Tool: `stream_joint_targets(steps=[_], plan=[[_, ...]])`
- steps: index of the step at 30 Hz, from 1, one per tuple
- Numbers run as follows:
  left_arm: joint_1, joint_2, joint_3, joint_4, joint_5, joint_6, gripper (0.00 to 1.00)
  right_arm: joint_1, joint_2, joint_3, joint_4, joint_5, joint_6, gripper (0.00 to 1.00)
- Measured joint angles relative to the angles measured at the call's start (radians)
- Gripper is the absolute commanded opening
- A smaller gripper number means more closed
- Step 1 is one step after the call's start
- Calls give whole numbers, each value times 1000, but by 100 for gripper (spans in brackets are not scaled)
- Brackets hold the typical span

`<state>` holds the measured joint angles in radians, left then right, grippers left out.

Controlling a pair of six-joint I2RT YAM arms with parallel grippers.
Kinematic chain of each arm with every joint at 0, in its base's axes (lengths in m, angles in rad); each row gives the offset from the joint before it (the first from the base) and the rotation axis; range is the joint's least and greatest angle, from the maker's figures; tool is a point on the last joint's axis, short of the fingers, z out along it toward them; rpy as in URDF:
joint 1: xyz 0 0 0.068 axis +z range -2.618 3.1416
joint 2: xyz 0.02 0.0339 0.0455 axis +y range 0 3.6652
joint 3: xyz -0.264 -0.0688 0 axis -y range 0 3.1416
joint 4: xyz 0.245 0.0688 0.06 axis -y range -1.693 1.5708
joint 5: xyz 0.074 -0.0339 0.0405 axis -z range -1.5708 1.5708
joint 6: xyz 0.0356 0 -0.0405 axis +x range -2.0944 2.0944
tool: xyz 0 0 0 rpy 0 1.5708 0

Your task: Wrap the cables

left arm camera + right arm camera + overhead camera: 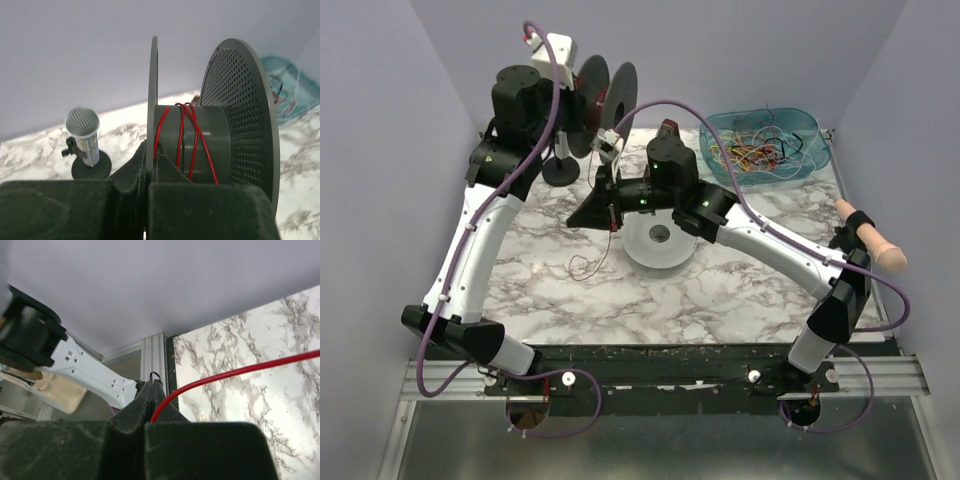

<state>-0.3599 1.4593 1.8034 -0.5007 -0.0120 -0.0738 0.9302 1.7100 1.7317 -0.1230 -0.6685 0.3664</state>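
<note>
My left gripper point(151, 152) is shut on the left flange of a dark grey spool point(240, 115) and holds it up at the back of the table point(605, 95). A red cable point(187, 137) is wound a few turns round the spool's hub. My right gripper point(153, 386) is shut on the same red cable point(250, 370), which runs off to the right. In the top view the right gripper point(607, 210) is just below the spool, and the thin cable point(588, 264) hangs from it in a loose loop on the marble. A multicoloured cable tangle point(755, 152) lies in a teal basket point(820, 150).
A white reel point(660, 245) lies flat under the right arm. A microphone on a round black base point(84, 135) stands left of the spool point(560, 172). A tan, handle-like object with a black strap point(872, 240) is at the table's right edge. Purple walls enclose the table.
</note>
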Motion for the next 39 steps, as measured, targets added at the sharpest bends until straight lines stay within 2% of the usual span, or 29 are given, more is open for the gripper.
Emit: stream_joint_targets(steps=[4,8,14,19,22,29,35,39], plan=[[34,13,153,-24,51,-49,0,6,-26,-150,98,40,-14,6],[38,5,245,-79,124,-74,0,-3,-26,-267,198,100,-49,15],[43,15,348,-197,192,-76,0,-4,-29,-371,395,125,-106,32],[43,19,457,-300,242,-69,0,-29,-33,-458,573,130,-102,39],[42,18,496,-328,265,-64,0,-47,-41,-503,629,153,-102,43],[42,18,533,-321,286,-62,0,-48,-51,-599,623,190,-140,61],[42,16,552,-302,286,-58,0,-48,-67,-684,621,212,-175,63],[42,16,556,-302,286,-51,0,-48,-96,-726,623,231,-193,59]])
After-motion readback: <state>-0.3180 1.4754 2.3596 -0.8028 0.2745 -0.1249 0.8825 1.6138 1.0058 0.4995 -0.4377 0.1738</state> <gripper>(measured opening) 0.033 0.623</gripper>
